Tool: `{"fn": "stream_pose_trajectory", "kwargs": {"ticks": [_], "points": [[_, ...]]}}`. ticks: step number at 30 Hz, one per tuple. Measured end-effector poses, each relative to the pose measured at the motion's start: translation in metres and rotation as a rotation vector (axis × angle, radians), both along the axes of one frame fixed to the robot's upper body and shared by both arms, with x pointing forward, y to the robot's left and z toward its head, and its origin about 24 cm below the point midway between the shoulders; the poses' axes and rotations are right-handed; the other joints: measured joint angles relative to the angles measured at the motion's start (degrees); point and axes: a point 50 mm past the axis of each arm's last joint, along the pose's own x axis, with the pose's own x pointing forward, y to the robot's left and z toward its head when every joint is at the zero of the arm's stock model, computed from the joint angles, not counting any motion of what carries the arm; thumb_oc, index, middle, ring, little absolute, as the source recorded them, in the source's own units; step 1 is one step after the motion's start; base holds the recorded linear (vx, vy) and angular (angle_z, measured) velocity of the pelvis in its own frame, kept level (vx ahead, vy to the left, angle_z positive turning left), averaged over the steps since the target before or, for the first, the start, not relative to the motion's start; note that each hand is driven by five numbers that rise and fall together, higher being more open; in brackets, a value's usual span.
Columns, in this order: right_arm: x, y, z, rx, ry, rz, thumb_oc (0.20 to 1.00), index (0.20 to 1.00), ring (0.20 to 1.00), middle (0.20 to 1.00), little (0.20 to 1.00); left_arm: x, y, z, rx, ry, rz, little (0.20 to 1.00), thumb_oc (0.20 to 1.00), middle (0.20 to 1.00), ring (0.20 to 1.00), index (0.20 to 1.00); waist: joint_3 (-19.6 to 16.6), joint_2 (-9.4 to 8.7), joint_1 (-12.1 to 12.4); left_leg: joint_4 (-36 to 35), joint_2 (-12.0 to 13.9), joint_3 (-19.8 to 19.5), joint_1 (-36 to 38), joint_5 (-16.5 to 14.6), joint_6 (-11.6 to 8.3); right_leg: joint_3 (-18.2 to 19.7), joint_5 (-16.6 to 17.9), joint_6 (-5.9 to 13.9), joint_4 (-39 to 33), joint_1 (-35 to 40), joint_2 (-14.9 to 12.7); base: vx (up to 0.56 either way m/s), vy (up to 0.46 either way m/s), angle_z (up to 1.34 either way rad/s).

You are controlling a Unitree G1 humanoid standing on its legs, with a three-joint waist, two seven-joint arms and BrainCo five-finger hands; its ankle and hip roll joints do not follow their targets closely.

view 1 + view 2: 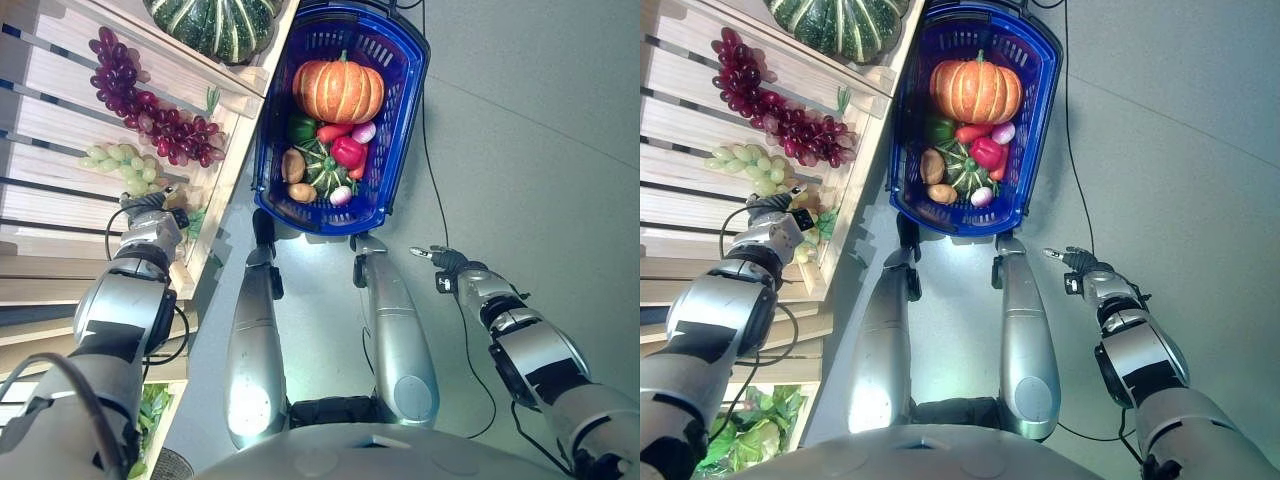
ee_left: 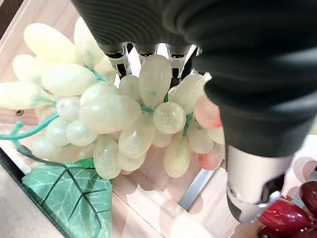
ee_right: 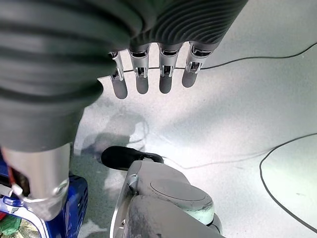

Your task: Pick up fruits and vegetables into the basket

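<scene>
The left hand (image 1: 150,222) is down in the slatted pale wooden crate (image 1: 60,95), its fingers (image 2: 121,55) buried behind the bunch of pale green plastic grapes (image 2: 114,116), but not yet gripping them. The bunch looks light, smooth and loosely jointed; it likely swings, so a hold round its body near the stem seems safest. The right hand (image 1: 1068,262) hangs unclenched and empty over the floor, beside the blue plastic basket (image 1: 395,150).

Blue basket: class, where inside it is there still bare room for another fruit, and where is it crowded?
In the blue basket, bare mesh shows at the far end, beyond the orange pumpkin. The near end is crowded: red pepper, small striped squash and potatoes lie packed together.
</scene>
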Motion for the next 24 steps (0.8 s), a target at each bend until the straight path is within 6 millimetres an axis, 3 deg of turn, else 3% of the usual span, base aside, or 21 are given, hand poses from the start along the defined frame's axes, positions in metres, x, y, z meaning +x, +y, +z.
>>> {"fn": "stream_pose_trajectory", "kwargs": {"ticks": [1,2,3,24], "points": [[0.0,-0.0003,0.0001,0.0,0.0,0.0,1.0,1.0,1.0,1.0,1.0,-0.0001,0.0006,0.0003,0.0,-0.001,0.0,0.799,0.799,0.799,0.799,0.799,0.0,0.0,0.01,0.0,0.0,0.0,0.0,0.01,-0.01,0.0,0.0,0.0,0.01,0.0,0.0,0.0,0.0,0.0],[0.0,-0.0004,0.0001,0.0,0.0,0.0,1.0,1.0,1.0,1.0,1.0,-0.0006,0.0021,0.0007,0.001,-0.001,0.004,0.548,0.548,0.548,0.548,0.548,0.0,0.0,0.01,0.0,0.0,0.0,0.0,0.01,-0.02,0.0,0.0,0.0,0.02,0.0,0.0,0.0,0.0,0.0],[-0.0001,-0.0004,0.0001,-0.001,0.0,0.0,1.0,1.0,1.0,1.0,1.0,-0.0018,0.0045,0.0009,0.002,0.001,0.008,0.2,0.2,0.2,0.2,0.2,0.0,0.0,0.01,0.0,0.0,0.0,0.0,0.02,-0.02,0.0,0.01,-0.02,0.02,0.0,0.0,0.0,0.0,0.0],[0.0,-0.0013,0.0005,-0.002,0.002,-0.003,1.0,1.0,1.0,1.0,1.0,-0.0013,-0.0008,-0.0087,-0.138,-0.078,-0.099,0.2,0.2,0.2,0.2,0.2,0.0,-0.01,0.41,-0.06,-0.05,-0.08,-0.2,0.02,-0.02,-0.08,0.18,-0.26,-0.1,-0.08,-0.02,0.0,0.0,0.0]]}}
